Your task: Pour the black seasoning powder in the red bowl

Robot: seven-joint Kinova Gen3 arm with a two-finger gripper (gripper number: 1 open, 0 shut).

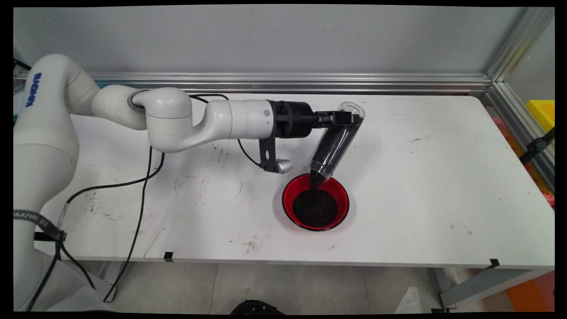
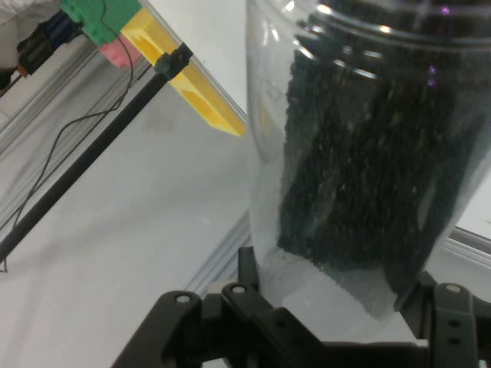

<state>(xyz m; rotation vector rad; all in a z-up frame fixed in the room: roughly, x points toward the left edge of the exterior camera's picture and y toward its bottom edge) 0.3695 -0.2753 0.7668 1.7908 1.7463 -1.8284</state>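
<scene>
My gripper point(image 1: 347, 118) is shut on a clear plastic tube point(image 1: 334, 141) near its closed upper end. The tube is tilted mouth-down, and dark grains inside it are running out. Its open mouth hangs just over the far rim of a red bowl point(image 1: 290, 194) on the table, and the bowl holds a heap of dark grains point(image 1: 315, 207). In the hand view the clear tube point(image 2: 268, 138) fills the right half of the picture, with dark grains point(image 2: 360, 153) lying along one side, and the gripper point(image 2: 330, 307) clamps it between its fingers point(image 2: 245, 295).
The white table point(image 1: 443, 177) is scuffed and carries scattered dark specks. Black cables point(image 1: 141, 186) hang from the arm over the table's left part. An aluminium frame point(image 1: 288, 82) runs along the back and right edges. A yellow bin point(image 1: 542, 113) stands beyond the right edge.
</scene>
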